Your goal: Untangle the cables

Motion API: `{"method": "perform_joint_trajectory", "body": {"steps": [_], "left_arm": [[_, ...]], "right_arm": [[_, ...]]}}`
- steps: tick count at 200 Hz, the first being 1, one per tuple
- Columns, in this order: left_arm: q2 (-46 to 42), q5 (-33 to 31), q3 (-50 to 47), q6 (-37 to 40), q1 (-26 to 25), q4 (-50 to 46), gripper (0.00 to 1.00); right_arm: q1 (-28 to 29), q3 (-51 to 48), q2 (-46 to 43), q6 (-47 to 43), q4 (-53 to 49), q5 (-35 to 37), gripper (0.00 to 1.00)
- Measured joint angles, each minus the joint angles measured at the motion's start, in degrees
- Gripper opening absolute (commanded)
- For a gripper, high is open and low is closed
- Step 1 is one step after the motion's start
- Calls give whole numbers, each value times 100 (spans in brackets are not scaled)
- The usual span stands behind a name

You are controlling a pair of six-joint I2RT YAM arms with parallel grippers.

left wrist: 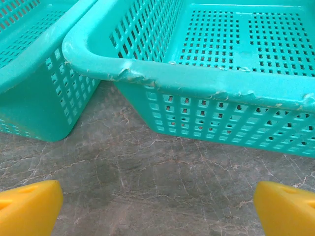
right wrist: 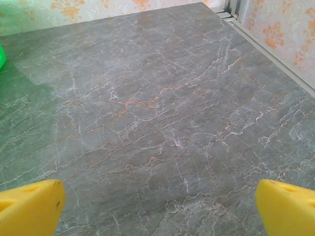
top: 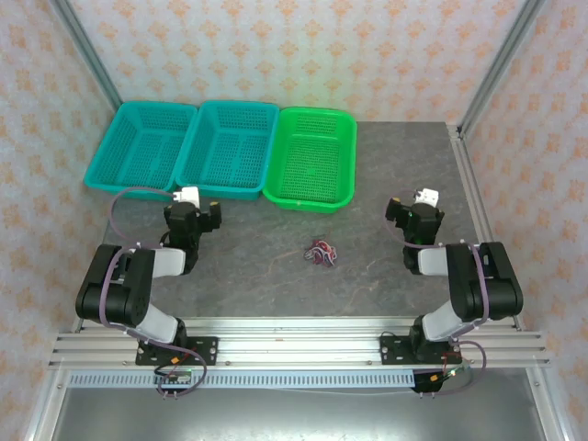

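Cables [top: 321, 252]: one small tangled clump (red and dark strands visible) lying on the grey table [top: 386, 266] between the two arms, near the green basket [top: 312, 156].
Left gripper [left wrist: 157, 211]: jaws spread wide, holding nothing, facing a teal basket [left wrist: 197, 78].
Right gripper [right wrist: 157, 211]: jaws spread wide, holding nothing, over the table.

The cables [top: 321, 252] lay in one small tangled clump of red, dark and pale strands on the grey tabletop [top: 257, 266], between the arms.
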Motion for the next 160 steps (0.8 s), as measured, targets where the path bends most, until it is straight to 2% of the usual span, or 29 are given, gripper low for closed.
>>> {"method": "perform_joint_trajectory", "body": {"steps": [130,144,160], "left_arm": [[0,2,0,0,0,0,100],[0,2,0,0,0,0,100],[0,0,0,0,0,0,100]], "right_arm": [[-129,-4,-24,90,-7,-76,99],[-129,-7,-367,125,-372,-61,99],[-127,20,-1403,433,-1279,33,100]]}}
